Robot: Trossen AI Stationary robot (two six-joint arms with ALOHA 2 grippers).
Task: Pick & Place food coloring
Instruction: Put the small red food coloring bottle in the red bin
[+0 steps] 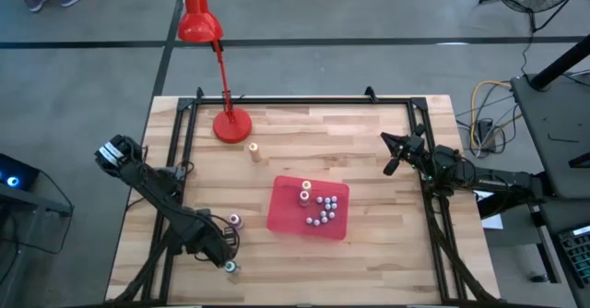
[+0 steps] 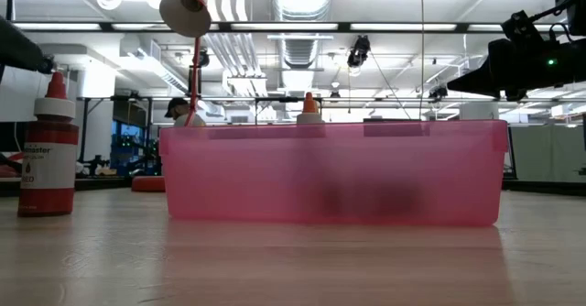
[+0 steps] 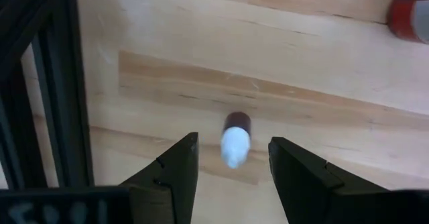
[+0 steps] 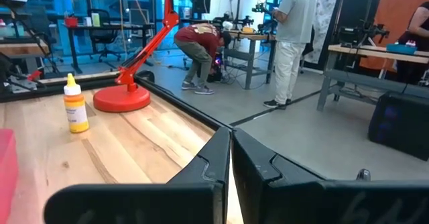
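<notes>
A tiny food coloring bottle (image 3: 234, 138) with a dark body and a white cap stands on the wooden table near its front left (image 1: 231, 267). My left gripper (image 3: 232, 150) points down over it, open, one finger on either side of the cap without touching it. A red bottle (image 1: 235, 220) stands close by, also seen in the low view (image 2: 48, 150). Several small bottles lie in the pink tray (image 1: 286, 218) at the table's middle. A yellow bottle (image 1: 253, 151) stands by the red lamp's base (image 1: 231, 125). My right gripper (image 1: 392, 156) waits shut at the right, held level.
The black frame rails (image 1: 180, 160) run along the table's left, far and right sides; one rail shows close beside my left gripper (image 3: 57, 83). Bare wood lies between the tray and the near edge. People stand at benches beyond the table (image 4: 291, 23).
</notes>
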